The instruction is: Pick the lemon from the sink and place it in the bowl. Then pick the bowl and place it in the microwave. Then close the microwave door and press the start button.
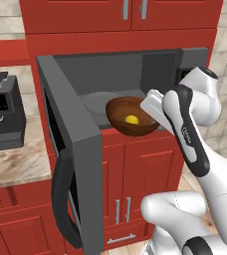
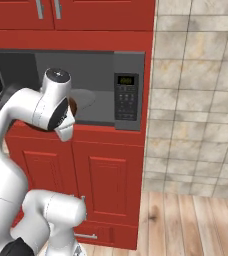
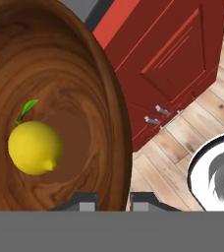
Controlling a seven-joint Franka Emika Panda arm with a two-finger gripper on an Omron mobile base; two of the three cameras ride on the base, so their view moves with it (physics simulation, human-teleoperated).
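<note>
The dark reddish-brown bowl (image 1: 129, 117) hangs at the mouth of the open microwave (image 1: 120, 74), level with its front lip. The yellow lemon (image 1: 131, 119) lies inside the bowl. My gripper (image 1: 149, 110) holds the bowl's right rim. In the hand view the glossy bowl (image 3: 60, 88) fills the left side, the lemon (image 3: 35, 147) rests in its bottom, and the rim passes between the two fingertips of my gripper (image 3: 115, 202), which is shut on it. The microwave door (image 1: 73, 149) stands swung out to the left. The sink is out of view.
The door's black bar handle (image 1: 60, 199) juts toward the base. The keypad panel (image 2: 127, 97) with its green display is at the microwave's right. A grey turntable (image 1: 98, 102) lies inside. A black countertop appliance (image 1: 3, 112) stands left. Red cabinets (image 1: 135, 169) are below.
</note>
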